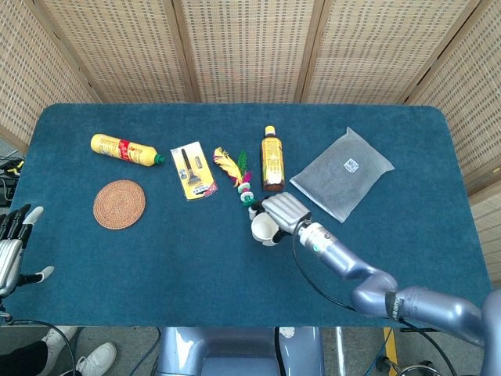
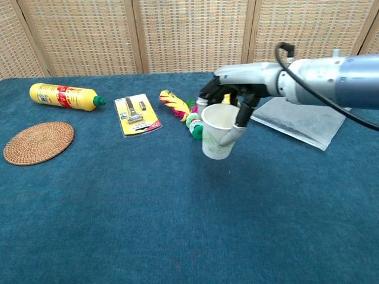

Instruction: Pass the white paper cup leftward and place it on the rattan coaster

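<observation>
My right hand (image 1: 283,213) (image 2: 232,94) grips the white paper cup (image 2: 217,131) (image 1: 261,227) by its rim and holds it above the blue table, near the middle, just in front of the shuttlecock. The cup carries a green leaf print and its mouth faces up. The round rattan coaster (image 1: 119,204) (image 2: 38,142) lies flat at the left side of the table with nothing on it. My left hand (image 1: 14,249) hangs off the table's left front corner with fingers spread and nothing in it; only the head view shows it.
Along the back lie a yellow bottle (image 1: 125,149), a carded razor pack (image 1: 192,170), a feathered shuttlecock (image 1: 236,176), an amber bottle (image 1: 272,158) and a grey pouch (image 1: 342,174). Woven screens stand behind the table.
</observation>
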Robot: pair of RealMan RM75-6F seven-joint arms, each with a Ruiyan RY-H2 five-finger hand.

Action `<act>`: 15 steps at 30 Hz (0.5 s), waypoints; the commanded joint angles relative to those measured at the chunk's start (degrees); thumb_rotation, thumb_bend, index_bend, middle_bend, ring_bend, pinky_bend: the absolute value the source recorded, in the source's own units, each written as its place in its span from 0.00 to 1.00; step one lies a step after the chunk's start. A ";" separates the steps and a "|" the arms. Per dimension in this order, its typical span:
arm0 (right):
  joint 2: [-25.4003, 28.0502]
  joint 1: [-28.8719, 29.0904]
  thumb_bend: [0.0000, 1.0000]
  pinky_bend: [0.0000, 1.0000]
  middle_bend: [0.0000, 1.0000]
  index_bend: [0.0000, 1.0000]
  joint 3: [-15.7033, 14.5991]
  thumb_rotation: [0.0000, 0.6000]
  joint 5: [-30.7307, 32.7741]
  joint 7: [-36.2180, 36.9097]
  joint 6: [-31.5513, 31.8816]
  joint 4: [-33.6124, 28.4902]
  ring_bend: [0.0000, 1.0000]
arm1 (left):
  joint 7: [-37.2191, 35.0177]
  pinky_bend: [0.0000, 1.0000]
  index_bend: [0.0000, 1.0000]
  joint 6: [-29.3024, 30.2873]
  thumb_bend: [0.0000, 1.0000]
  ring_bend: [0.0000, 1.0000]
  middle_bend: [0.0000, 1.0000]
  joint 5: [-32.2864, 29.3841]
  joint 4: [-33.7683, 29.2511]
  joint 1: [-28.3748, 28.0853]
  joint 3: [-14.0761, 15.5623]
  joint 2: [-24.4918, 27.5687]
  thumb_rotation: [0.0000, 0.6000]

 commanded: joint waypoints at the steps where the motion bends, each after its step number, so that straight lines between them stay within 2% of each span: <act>1: -4.89 6.81 0.06 0.51 0.42 0.42 0.80 1.00 7.26 -5.61 -4.55 3.61 0.34 | -0.47 0.00 0.00 -0.77 0.00 0.00 0.00 -0.60 0.38 -0.40 -0.17 0.07 1.00; 7: -12.84 12.97 0.06 0.51 0.42 0.43 -0.38 1.00 15.24 -8.28 -5.76 10.68 0.34 | -1.16 0.00 0.00 -2.59 0.00 0.00 0.00 -1.66 1.05 -1.14 -0.16 0.08 1.00; 13: -18.25 15.68 0.07 0.51 0.42 0.43 -1.16 1.00 17.70 -8.71 -5.15 16.25 0.35 | -1.38 0.00 0.00 -3.65 0.00 0.00 0.00 -2.30 1.45 -1.64 -0.12 0.08 1.00; 15: -19.50 16.35 0.05 0.47 0.38 0.38 -1.30 1.00 17.99 -8.80 -4.95 17.78 0.31 | -1.53 0.00 0.00 -3.81 0.00 0.00 0.00 -2.39 1.53 -1.73 -0.09 0.11 1.00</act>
